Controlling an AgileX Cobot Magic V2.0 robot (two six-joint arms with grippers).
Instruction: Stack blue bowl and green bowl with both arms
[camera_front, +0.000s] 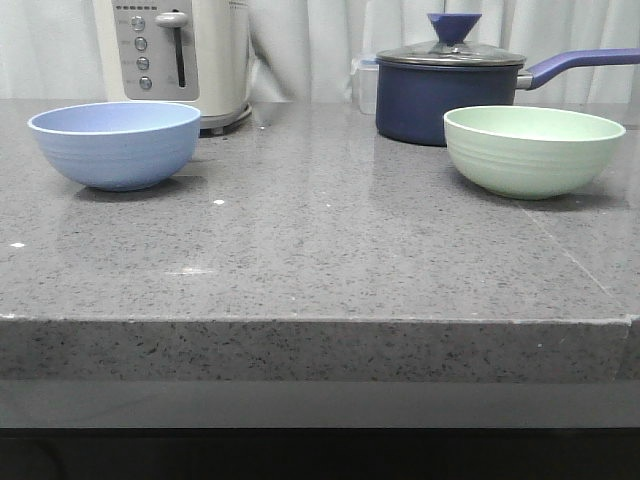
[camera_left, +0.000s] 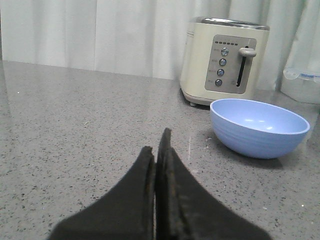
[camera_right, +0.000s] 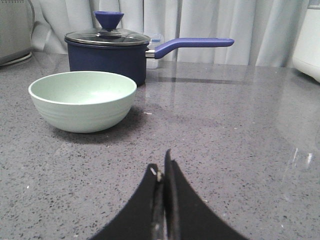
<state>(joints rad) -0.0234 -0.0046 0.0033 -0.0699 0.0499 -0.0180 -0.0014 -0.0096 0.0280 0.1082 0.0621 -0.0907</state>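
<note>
The blue bowl stands upright on the grey stone counter at the left; it also shows in the left wrist view. The green bowl stands upright at the right, in front of the saucepan; it also shows in the right wrist view. My left gripper is shut and empty, low over the counter, short of the blue bowl and to its side. My right gripper is shut and empty, short of the green bowl. Neither arm shows in the front view.
A cream toaster stands behind the blue bowl, also in the left wrist view. A dark navy lidded saucepan with a long handle stands behind the green bowl. The counter's front edge is near. Curtains hang behind.
</note>
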